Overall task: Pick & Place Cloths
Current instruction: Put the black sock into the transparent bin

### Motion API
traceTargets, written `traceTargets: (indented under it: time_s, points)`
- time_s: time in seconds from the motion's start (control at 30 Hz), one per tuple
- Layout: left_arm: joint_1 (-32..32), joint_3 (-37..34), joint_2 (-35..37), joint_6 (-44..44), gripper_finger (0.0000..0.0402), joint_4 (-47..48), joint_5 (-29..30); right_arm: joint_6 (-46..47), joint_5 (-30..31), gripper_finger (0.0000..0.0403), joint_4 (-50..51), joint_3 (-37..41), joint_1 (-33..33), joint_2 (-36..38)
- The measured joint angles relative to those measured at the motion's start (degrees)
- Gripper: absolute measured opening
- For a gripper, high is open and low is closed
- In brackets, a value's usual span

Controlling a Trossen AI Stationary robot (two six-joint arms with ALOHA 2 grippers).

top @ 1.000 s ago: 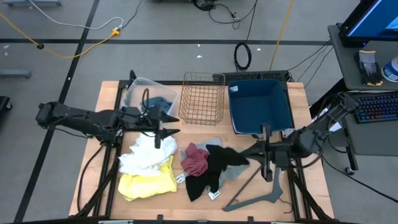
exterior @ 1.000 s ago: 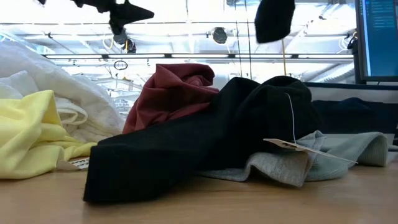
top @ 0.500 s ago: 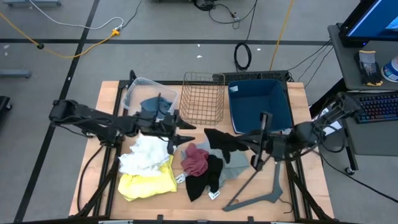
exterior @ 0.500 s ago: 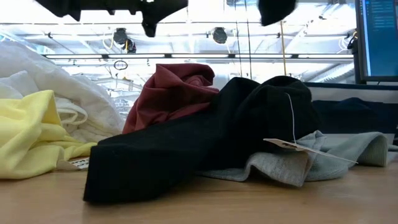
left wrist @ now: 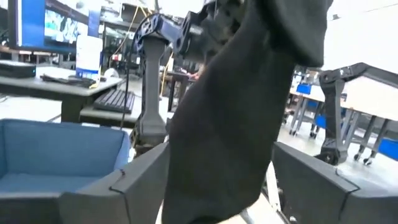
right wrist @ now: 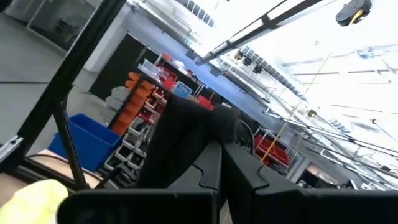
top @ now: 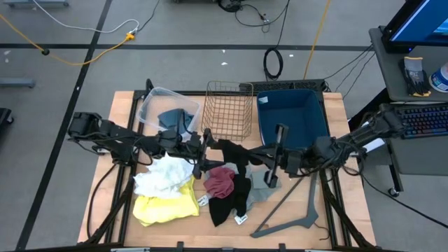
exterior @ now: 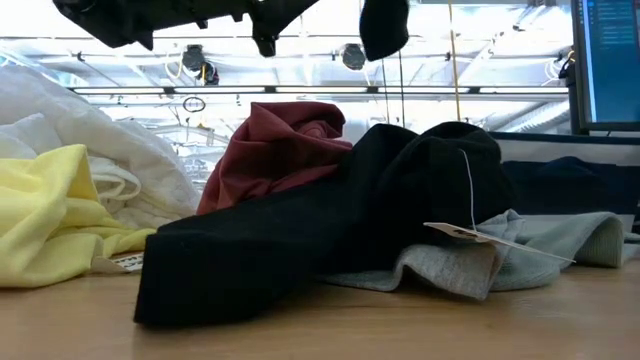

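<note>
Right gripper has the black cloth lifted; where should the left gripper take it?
Grip the loose hanging edge of the black cloth, coming level from its own side. The right gripper pinches one end, so fabric drapes between the left gripper's open fingers in its wrist view.

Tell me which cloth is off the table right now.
The black cloth, hanging in the air from the shut right gripper near the open left gripper. The other cloths lie on the table, save a blue one in the clear bin.

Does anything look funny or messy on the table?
Yes. A grey hanger lies flat on the table with nothing on it, while clothes sit in a jumbled heap beside it. A black cloth dangles in the air from the right gripper, stretched toward the open left gripper.
</note>
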State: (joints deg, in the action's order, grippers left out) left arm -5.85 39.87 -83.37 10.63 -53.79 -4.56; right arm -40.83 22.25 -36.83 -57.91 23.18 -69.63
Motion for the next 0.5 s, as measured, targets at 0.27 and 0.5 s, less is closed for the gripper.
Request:
traceTargets:
  time_s: [0.27, 0.5]
  points:
    - [-0.9, 2.1, 0.1, -0.4, 0.0324, -0.1, 0.1, 1.2, -2.2, 0.0, -6.8, 0.0, -3.4, -4.1]
    - [-1.1, 2.9, 0.1, -1.0, 0.032, 0.1, 0.1, 4.1, -6.2, 0.0, -11.3, 0.0, -5.9, -6.8]
